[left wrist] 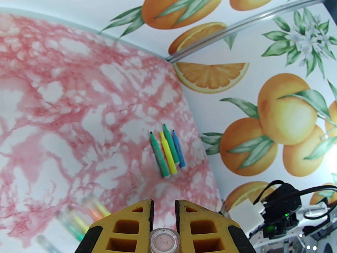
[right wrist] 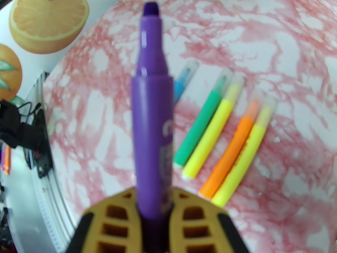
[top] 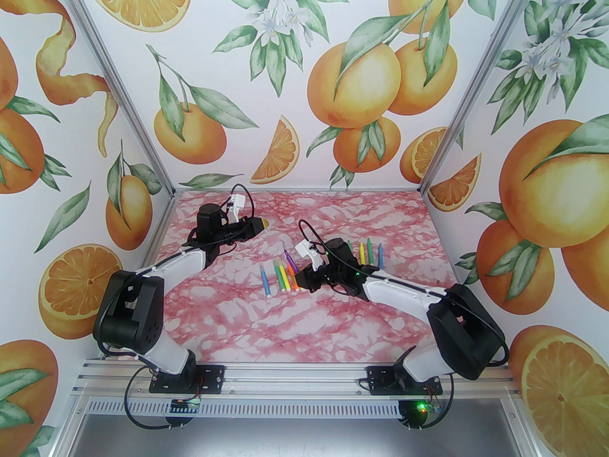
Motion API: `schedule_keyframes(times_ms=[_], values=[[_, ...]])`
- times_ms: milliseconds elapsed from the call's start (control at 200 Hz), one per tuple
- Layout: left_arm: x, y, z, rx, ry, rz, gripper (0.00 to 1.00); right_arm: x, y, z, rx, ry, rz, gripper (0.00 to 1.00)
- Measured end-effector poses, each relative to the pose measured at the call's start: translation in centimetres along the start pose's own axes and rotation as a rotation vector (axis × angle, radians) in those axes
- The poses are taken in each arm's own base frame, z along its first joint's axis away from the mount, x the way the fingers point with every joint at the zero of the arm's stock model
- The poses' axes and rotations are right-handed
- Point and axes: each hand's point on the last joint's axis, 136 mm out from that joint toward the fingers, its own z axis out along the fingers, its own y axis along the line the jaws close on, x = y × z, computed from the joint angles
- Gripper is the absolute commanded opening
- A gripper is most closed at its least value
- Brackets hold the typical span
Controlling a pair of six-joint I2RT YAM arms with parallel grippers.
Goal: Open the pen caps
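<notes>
the purple pen (right wrist: 152, 120) stands uncapped, its dark tip bare, its barrel pinched in the closed fingers of the right gripper (right wrist: 154, 207). its clear cap (left wrist: 163, 240) sits end-on between the closed-down fingers of the left gripper (left wrist: 163, 205), which in the top view hangs apart from the purple pen, farther back and to the left. just beside the purple pen, five capped pens (right wrist: 229, 154) lie side by side: blue, green, yellow, orange, yellow. four uncapped pens (left wrist: 168, 154), green, yellow, green and blue, lie farther from the purple pen, beyond the right wrist. all rest on the pink marbled tabletop (top: 333, 331).
</notes>
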Motion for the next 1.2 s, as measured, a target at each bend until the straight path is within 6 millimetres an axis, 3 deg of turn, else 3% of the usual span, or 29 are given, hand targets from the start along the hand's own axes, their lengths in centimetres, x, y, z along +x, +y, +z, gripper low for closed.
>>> schedule_keyframes(times_ms=[180,315,580,766,1201], values=[[0.4,0.5,-0.2,-0.030,0.012,0.009,0.00,0.2,-0.3,0.0,0.015,0.004,0.000,0.00],[1.3,1.9,-0.7,-0.124,0.045,0.023,0.00,0.8,-1.7,-0.1,0.095,0.025,0.010,0.00],[1.0,2.6,-3.1,-0.318,0.069,0.146,0.00,1.6,-3.8,-0.5,0.224,0.061,0.023,0.00],[1.8,4.1,-4.7,-0.447,0.113,0.191,0.00,1.4,-5.1,-1.1,0.311,0.069,0.027,0.00],[3.9,8.8,-8.4,-0.746,0.223,0.228,0.00,0.8,-10.8,-4.3,0.566,0.056,0.142,0.00]])
